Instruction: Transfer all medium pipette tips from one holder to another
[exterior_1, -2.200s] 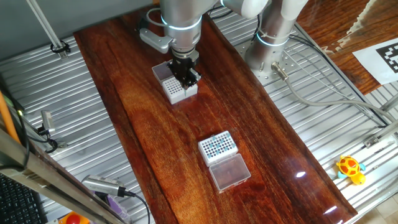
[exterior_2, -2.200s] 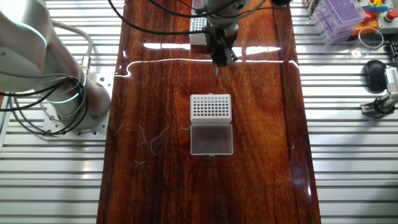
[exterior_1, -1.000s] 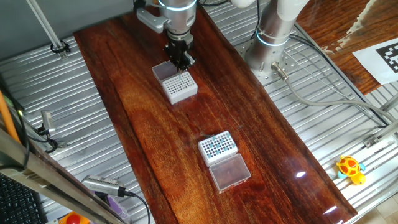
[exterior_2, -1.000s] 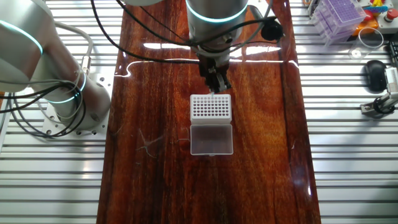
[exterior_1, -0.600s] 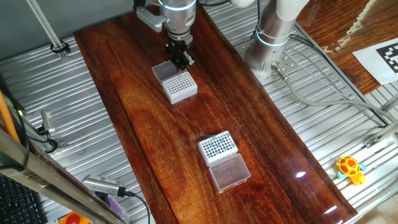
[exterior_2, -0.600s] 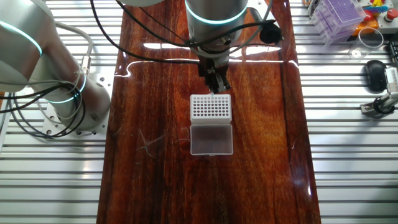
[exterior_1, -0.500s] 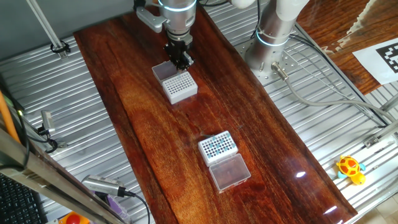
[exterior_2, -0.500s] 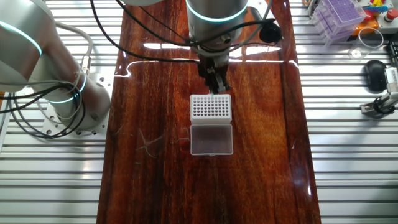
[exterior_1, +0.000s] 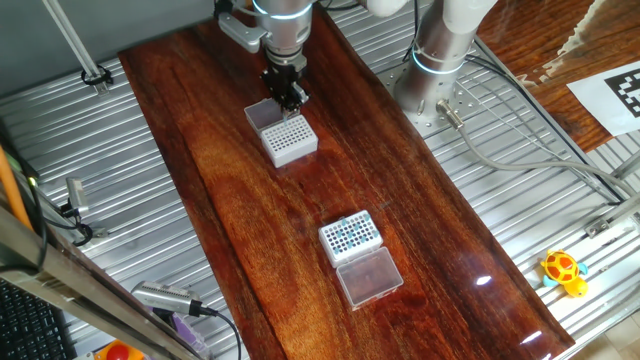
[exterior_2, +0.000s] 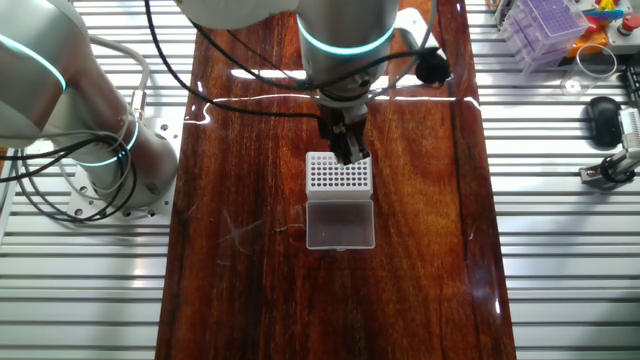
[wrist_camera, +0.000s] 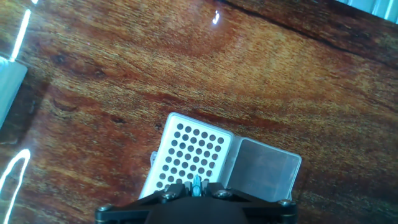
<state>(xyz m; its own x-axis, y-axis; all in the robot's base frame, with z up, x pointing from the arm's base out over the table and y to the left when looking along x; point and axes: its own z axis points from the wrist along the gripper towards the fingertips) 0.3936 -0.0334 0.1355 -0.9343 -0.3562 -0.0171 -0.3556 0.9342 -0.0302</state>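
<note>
Pincer (wrist_camera: 196, 185) has shifted over empty far rack (exterior_1: 286, 137), clenched on a teal tip (wrist_camera: 197, 183); insertion prob next.

Wooden table (exterior_1: 240, 200), two white racks (exterior_1: 350, 237)

Lighting bright and even in both fixed views, from overhead. Polished wooden tabletop (exterior_2: 250, 150) carries white glare streaks across its far end; a small highlight on the tabletop near the toy turtle (exterior_1: 563, 270). Shadows soft and short. Hand view: curved glare arcs at left edge, gripper (wrist_camera: 196, 186) dark, close and blurred; wood grain sharp.
</note>
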